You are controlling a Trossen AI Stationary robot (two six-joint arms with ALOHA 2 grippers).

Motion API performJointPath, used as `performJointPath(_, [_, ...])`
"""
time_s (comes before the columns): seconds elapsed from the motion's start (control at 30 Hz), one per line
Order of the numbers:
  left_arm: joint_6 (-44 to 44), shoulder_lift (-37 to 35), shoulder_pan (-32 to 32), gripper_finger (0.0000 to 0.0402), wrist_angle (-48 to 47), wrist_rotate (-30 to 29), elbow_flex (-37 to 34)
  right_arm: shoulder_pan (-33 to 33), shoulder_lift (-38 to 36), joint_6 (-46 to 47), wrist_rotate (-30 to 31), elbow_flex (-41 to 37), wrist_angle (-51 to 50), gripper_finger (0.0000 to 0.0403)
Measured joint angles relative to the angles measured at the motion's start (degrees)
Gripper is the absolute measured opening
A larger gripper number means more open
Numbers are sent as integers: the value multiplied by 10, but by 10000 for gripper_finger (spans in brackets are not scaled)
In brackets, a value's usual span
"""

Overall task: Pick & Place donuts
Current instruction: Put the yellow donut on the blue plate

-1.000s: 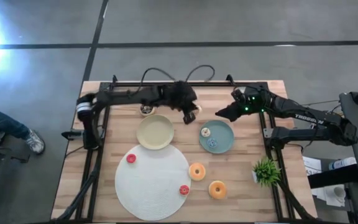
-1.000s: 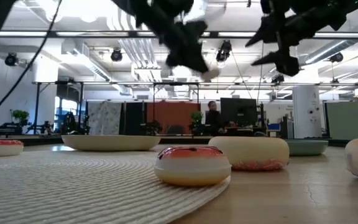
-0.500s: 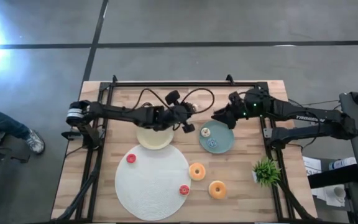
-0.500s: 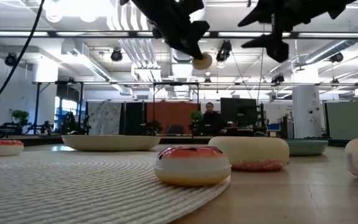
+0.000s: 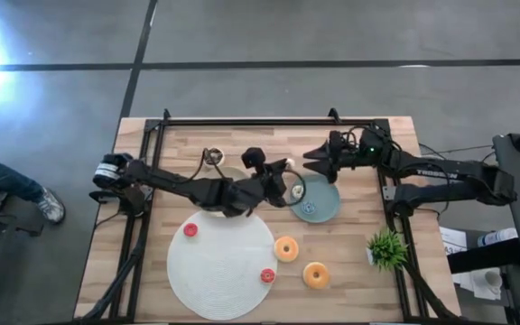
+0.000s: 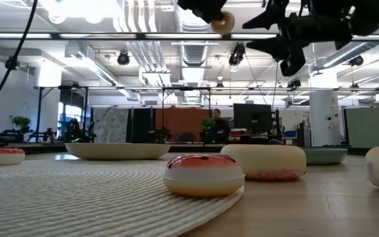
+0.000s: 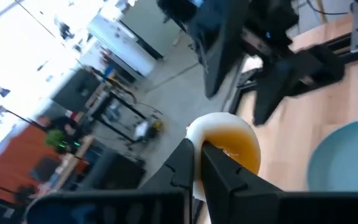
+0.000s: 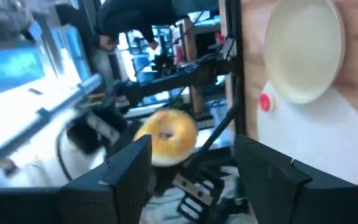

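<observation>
As we read the table from its left edge, our left arm reached in across the boards, and its left gripper (image 5: 283, 177) was clamped on an orange-iced donut (image 7: 224, 145), held aloft between the beige plate (image 5: 208, 193) and the teal plate (image 5: 325, 200). In the left wrist view the two dark fingers (image 7: 219, 176) pinched one side of the ring, across its rim, with the icing turned sideways. We judged the ring light and stiff, with a smooth glazed top that might slip, so a pinch across the rim or through the centre hole seemed the surest hold.

Below it lay the large white mat (image 5: 222, 264) with a red donut (image 5: 190, 230) near its left edge and a second red donut (image 5: 267, 276) near its lower right edge. Just off the mat sat two orange donuts, one (image 5: 286, 249) touching the mat's rim or nearly so, the other (image 5: 316, 274) further right on bare wood.

Further right, the teal plate already held a bluish ring (image 5: 308, 209), too small for us to tell more. Our right gripper (image 5: 316, 159) hovered high above that plate's far edge, its jaws spread wide and holding nothing, pointed toward the carried donut. We reckoned it stood closest in the way of any set-down on the teal plate. A small green plant (image 5: 386, 246) stood well apart at the right edge.
</observation>
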Motion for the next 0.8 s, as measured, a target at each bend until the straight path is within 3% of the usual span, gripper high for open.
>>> performJointPath(0.13, [57, 0, -5, 0, 39, -11, 0, 6, 34, 63, -31, -18, 93, 219])
performJointPath(0.37, [135, 0, -7, 0, 93, -13, -1, 21, 118, 132, -24, -18, 269, 219])
performJointPath(0.8, [205, 0, -21, 0, 134, -36, -1, 19, 212, 178, -22, 19, 416, 205])
